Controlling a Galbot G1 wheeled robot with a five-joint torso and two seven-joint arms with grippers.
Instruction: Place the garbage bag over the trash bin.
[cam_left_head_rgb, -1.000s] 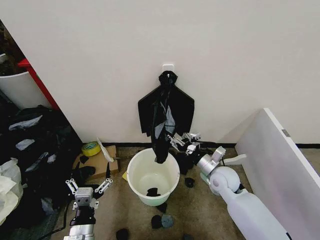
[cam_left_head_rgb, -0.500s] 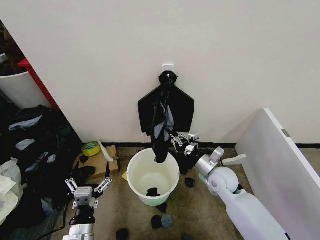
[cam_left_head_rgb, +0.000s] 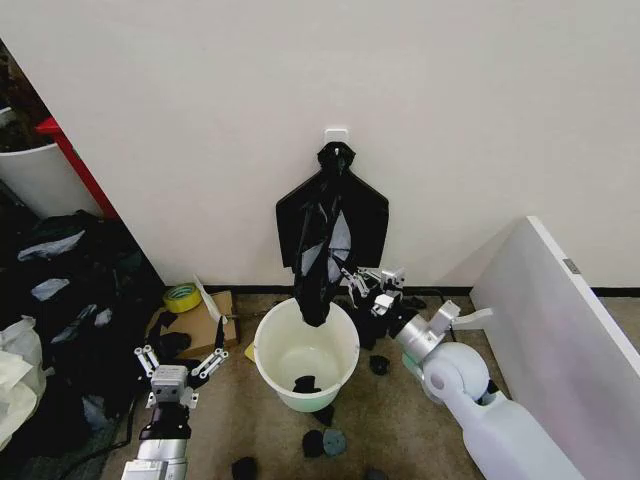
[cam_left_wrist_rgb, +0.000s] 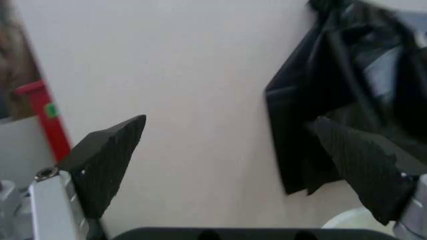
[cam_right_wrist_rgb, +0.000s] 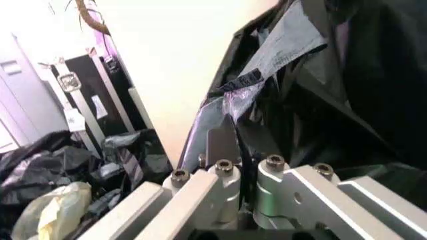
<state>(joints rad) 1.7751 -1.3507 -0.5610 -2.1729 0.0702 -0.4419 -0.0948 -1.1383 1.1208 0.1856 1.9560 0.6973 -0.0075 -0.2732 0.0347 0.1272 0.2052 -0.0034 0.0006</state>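
The garbage bag (cam_left_head_rgb: 316, 265) hangs as a glossy black strand from a wall hook, and its lower end dangles into the mouth of the trash bin (cam_left_head_rgb: 268, 372). That bin is a white bucket on the floor, and its rim also shows in the left wrist view (cam_left_wrist_rgb: 347, 220). My right gripper (cam_left_head_rgb: 357, 282) reaches in from the right at the bag's lower part. In the right wrist view its fingers (cam_right_wrist_rgb: 221, 142) are close together with black plastic (cam_right_wrist_rgb: 313, 115) pinched between them. My left gripper (cam_left_head_rgb: 180, 358) (cam_left_wrist_rgb: 228, 122) stands open low on the left, apart from the bin.
A flat black bundle (cam_left_head_rgb: 368, 215) hangs behind the bag. A heap of dark bags (cam_left_head_rgb: 60, 290) and a white tub with a red bar (cam_left_head_rgb: 40, 170) lie left. A yellow tape roll (cam_left_head_rgb: 182, 297), a cardboard box (cam_left_head_rgb: 205, 328), floor scraps (cam_left_head_rgb: 325, 440) and a white panel (cam_left_head_rgb: 560, 330) surround the bin.
My right gripper has moved in to the bag and closed on it. The bag's lower end has swung slightly left. The left arm has barely shifted.
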